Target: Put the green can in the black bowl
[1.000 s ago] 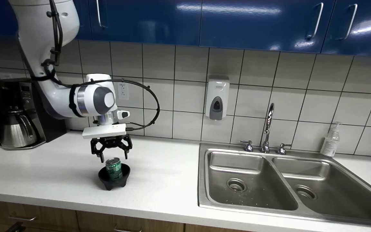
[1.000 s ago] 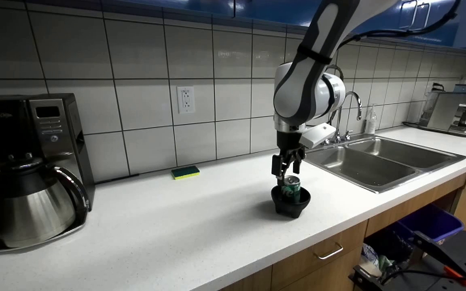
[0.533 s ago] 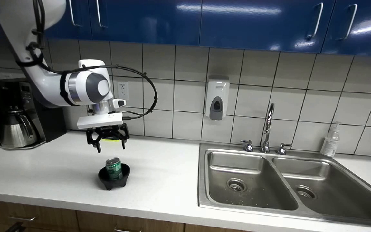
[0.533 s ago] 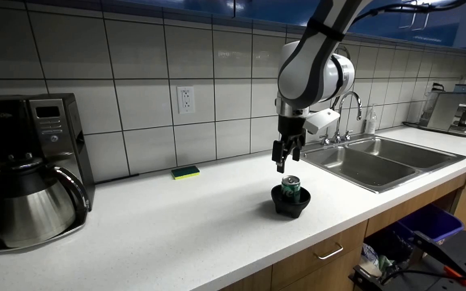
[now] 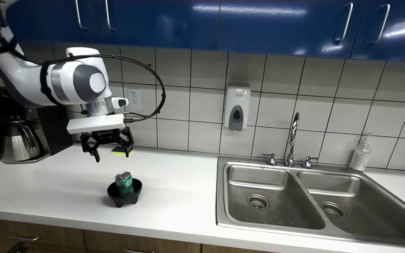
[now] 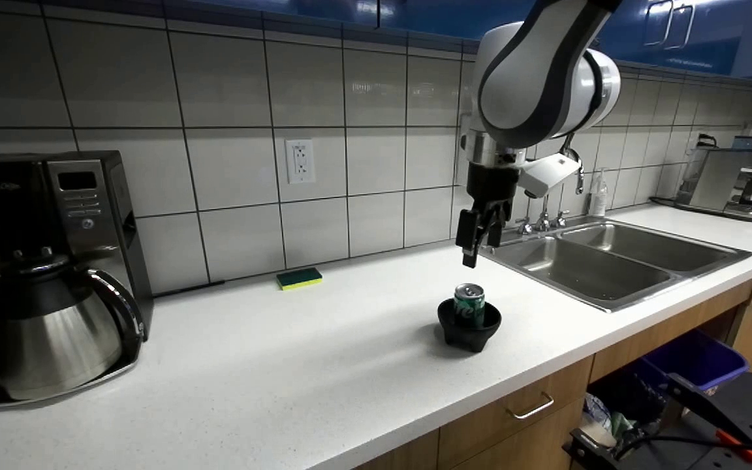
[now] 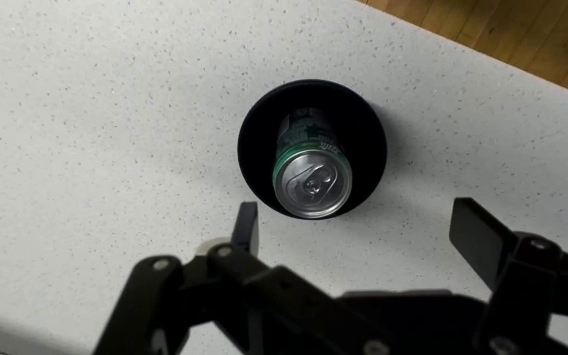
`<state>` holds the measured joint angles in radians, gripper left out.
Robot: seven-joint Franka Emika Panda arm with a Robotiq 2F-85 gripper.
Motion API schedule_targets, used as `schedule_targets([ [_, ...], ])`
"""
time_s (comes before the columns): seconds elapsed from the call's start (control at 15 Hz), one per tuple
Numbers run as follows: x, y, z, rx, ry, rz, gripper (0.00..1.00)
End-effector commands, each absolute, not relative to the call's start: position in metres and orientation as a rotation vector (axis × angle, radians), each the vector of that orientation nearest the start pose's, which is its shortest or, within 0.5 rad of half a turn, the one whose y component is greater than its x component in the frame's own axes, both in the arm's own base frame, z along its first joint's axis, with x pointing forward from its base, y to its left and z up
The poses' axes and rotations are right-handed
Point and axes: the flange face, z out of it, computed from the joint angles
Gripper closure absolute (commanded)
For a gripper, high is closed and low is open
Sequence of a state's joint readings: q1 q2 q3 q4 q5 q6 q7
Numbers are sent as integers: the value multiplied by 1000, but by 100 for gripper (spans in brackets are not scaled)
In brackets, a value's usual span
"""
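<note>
Green can [image 6: 469,308] | inside black bowl [image 6: 470,337] | hand [image 5: 113,156] higher up, spread wide, clear of both

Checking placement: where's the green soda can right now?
In both exterior views, the green soda can sits inside the black bowl, left of the double-basin sink.

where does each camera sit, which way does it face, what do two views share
In an exterior view: raised before the counter, facing the tiled wall and double sink; arm and open hand show.
In an exterior view: near the drip coffee maker, looking slantwise along the counter; arm and hand show.
Wrist view: on the arm, facing down at the green soda can in the black bowl; the hand shows, fingers apart.
Both exterior views share the green soda can, black bowl, sponge, double sink and drip coffee maker.
</note>
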<state>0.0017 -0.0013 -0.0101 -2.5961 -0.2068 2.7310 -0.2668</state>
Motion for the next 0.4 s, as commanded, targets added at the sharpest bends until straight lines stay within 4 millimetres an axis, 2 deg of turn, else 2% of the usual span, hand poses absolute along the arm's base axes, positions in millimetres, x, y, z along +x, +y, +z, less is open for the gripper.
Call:
schedule_targets([
  [0.0, 416, 2, 290, -3168, -731, -239, 0],
  [0.13, 403, 0, 295, -3179, -694, -239, 0],
  [0.2, 424, 3, 283, -3171, -707, -222, 0],
  [0.33, 414, 2, 288, -3172, -703, -234, 0],
])
